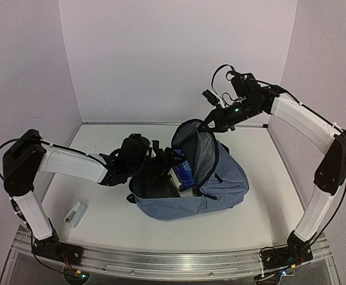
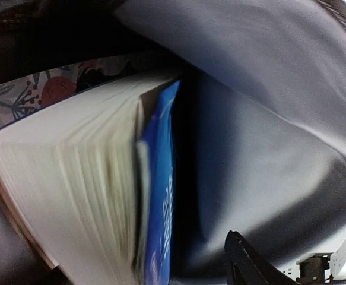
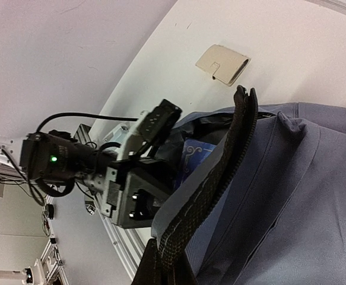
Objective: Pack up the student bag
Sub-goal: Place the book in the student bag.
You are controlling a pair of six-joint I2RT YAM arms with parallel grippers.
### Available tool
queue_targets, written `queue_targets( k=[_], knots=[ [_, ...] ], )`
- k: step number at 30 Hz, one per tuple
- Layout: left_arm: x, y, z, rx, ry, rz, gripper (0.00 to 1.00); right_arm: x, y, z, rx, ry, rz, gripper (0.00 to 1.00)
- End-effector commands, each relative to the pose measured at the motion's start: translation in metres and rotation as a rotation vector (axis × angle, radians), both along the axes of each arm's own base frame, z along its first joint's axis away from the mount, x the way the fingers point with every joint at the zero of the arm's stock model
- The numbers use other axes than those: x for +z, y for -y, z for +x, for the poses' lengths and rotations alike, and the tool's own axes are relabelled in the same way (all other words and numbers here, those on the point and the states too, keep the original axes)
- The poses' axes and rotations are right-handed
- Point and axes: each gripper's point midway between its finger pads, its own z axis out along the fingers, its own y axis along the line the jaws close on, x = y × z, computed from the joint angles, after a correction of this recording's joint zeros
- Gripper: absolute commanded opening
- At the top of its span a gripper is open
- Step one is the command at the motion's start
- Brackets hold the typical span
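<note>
The student bag (image 1: 220,178), slate-blue and soft, lies in the middle of the table with its mouth held wide. My right gripper (image 1: 206,123) is shut on the black zippered rim (image 3: 220,178) and holds the flap up. My left gripper (image 1: 155,168) reaches into the opening. Inside stand a thick book (image 2: 72,178) with a floral cover and a blue book (image 2: 161,196) beside it, against the bag's lining (image 2: 267,136). One left finger (image 2: 247,261) shows, apart from the blue book; the other is hidden. From above the blue book (image 1: 183,172) and the thick book's pale page edges show.
A small pale object (image 1: 76,214) lies on the table near the left arm's base, left of the bag. A metal rail (image 1: 173,261) runs along the near edge. White walls close the back and both sides.
</note>
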Motion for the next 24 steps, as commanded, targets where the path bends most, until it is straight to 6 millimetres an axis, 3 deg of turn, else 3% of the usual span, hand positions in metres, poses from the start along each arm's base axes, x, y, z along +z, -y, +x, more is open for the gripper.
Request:
queue_targets(
  k=[1, 5, 9, 14, 18, 24],
  knots=[
    [0.045, -0.015, 0.000, 0.037, 0.107, 0.049, 0.65, 0.030, 0.005, -0.003, -0.001, 0.076, 0.047, 0.00],
    [0.042, -0.014, 0.000, 0.034, 0.107, 0.062, 0.38, 0.029, 0.005, -0.006, 0.005, 0.068, 0.049, 0.00],
    [0.039, -0.001, 0.006, 0.012, 0.121, 0.059, 0.14, 0.030, 0.005, -0.009, 0.014, 0.066, 0.058, 0.00],
    [0.043, 0.031, 0.015, -0.063, 0.147, 0.027, 0.04, 0.032, 0.005, -0.012, 0.019, 0.057, 0.065, 0.00],
    [0.039, 0.041, 0.015, -0.102, 0.141, 0.022, 0.14, 0.033, 0.006, -0.011, 0.014, 0.064, 0.061, 0.00],
    [0.046, 0.005, 0.004, -0.061, 0.184, 0.125, 0.61, 0.033, 0.006, -0.012, 0.023, 0.074, 0.060, 0.00]
  ],
)
